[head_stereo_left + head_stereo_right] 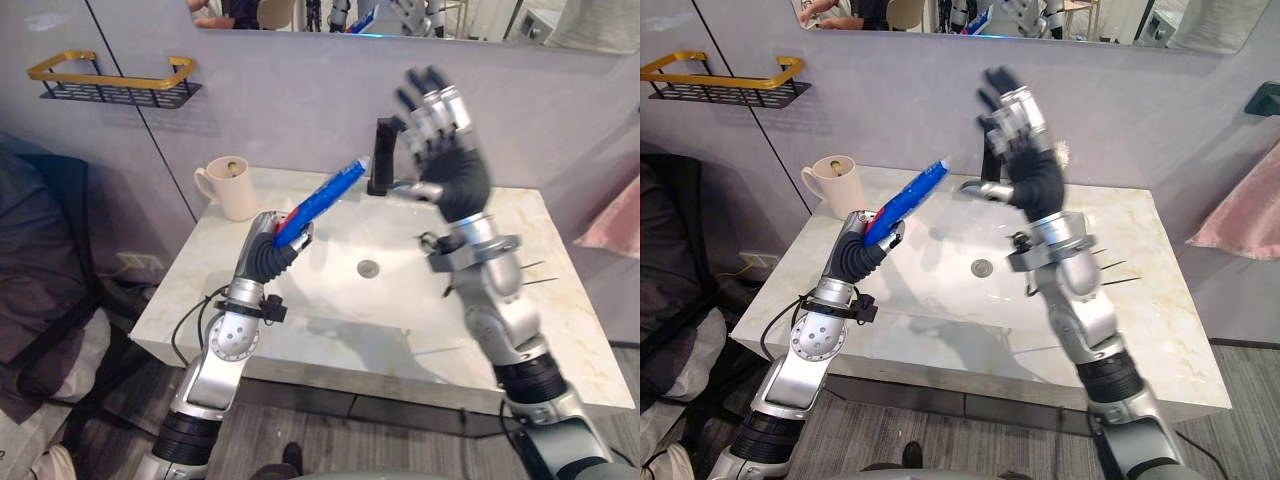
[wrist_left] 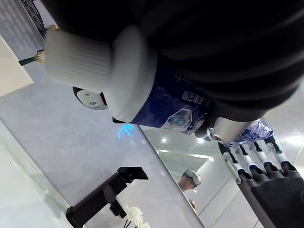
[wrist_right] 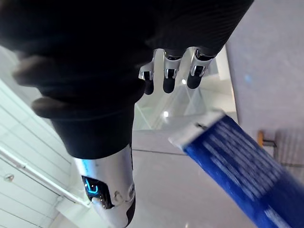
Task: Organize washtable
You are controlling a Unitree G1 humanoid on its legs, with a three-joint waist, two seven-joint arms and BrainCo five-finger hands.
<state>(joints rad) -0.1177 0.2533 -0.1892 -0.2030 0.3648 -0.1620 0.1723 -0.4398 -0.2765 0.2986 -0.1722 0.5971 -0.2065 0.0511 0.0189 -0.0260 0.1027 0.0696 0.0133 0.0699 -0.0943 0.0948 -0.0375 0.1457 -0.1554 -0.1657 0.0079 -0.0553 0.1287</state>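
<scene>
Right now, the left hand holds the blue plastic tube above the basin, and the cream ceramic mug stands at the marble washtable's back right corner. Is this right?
Not quite: the left eye view shows the cream ceramic mug at the marble washtable's back left corner. The left hand does hold the blue plastic tube above the basin.

Head stereo pair looks down on washtable (image 1: 572, 300); wrist cameras, very close, share blue tube (image 3: 232, 156).
</scene>
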